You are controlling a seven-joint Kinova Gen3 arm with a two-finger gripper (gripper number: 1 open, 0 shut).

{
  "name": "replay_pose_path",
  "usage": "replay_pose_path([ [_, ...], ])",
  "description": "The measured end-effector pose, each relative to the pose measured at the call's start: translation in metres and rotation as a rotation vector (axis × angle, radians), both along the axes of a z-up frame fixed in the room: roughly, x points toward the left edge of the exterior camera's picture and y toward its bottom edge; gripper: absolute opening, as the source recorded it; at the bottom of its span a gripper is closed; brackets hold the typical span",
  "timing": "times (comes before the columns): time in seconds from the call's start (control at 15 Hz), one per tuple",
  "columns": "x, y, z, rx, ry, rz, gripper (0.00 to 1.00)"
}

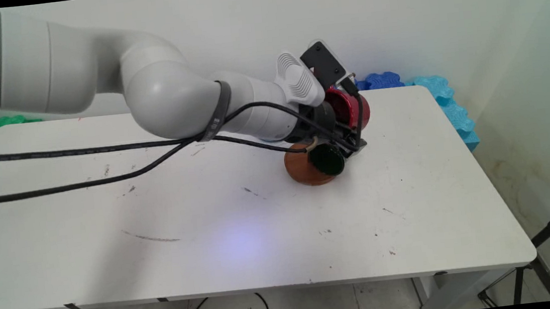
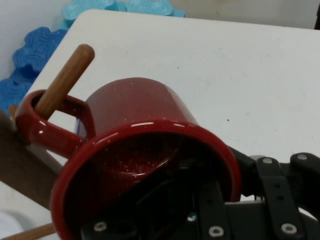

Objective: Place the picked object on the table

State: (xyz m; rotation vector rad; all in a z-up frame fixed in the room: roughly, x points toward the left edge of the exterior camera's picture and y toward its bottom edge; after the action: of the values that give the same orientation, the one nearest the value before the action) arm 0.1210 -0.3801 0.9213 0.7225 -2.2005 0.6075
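The gripper (image 1: 349,140) hangs low over the wooden round base (image 1: 301,169) near the middle of the white table (image 1: 212,231), and it pinches the wall of a red mug (image 2: 145,150), one finger inside the cup, the other outside. From the hand view the mug lies on its side in the grasp, and its handle (image 2: 42,127) is threaded over a wooden peg (image 2: 65,80). The mug is on the peg, though the jaws are not yet let go of it
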Motion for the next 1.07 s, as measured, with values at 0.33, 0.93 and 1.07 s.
replay_pose_path([
  [0.33, 0.002, 0.002, 0.008, -0.032, 0.017, -0.013, 0.0],
  [0.93, 0.005, 0.018, 0.033, -0.07, 0.064, -0.062, 0.0],
  [1.07, 0.005, 0.022, 0.038, -0.073, 0.074, -0.072, 0.0],
])
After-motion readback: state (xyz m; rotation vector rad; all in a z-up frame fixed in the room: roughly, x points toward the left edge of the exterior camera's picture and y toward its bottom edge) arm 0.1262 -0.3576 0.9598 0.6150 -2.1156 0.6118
